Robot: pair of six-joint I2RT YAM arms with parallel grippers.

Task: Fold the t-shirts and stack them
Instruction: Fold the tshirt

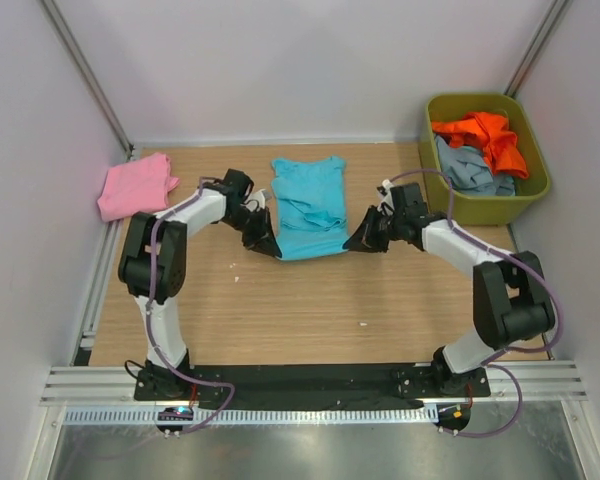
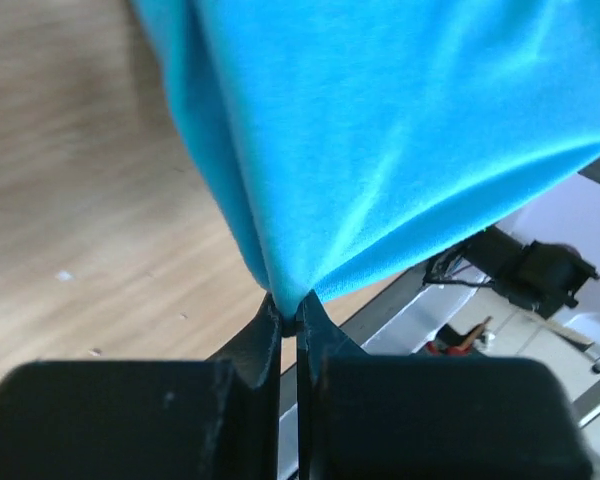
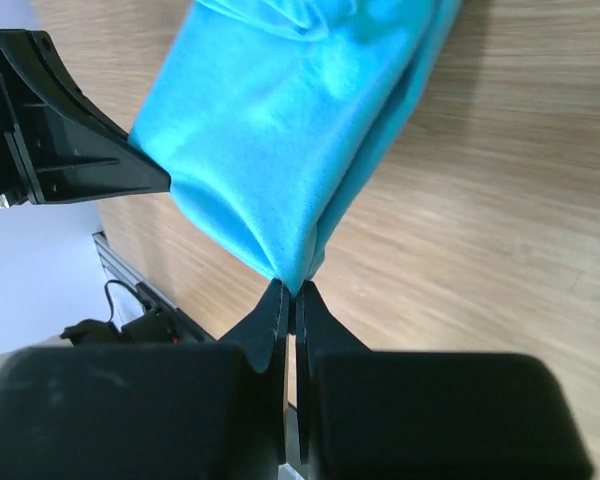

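Note:
A turquoise t-shirt (image 1: 308, 205) lies on the wooden table, collar end toward the back wall. My left gripper (image 1: 270, 246) is shut on its near left corner, and the cloth (image 2: 380, 140) runs up from the pinched tips (image 2: 290, 308). My right gripper (image 1: 355, 241) is shut on the near right corner; the turquoise fabric (image 3: 280, 140) bunches into its tips (image 3: 292, 290). The near hem is lifted a little between the two grippers. A pink t-shirt (image 1: 135, 186) lies folded at the back left. An orange t-shirt (image 1: 485, 135) and a grey-blue one (image 1: 468, 168) sit crumpled in the bin.
The olive-green plastic bin (image 1: 536, 185) stands at the back right of the table. White walls close the back and both sides. A black rail (image 1: 310, 378) with the arm bases runs along the near edge. The left gripper's black finger (image 3: 70, 140) shows in the right wrist view.

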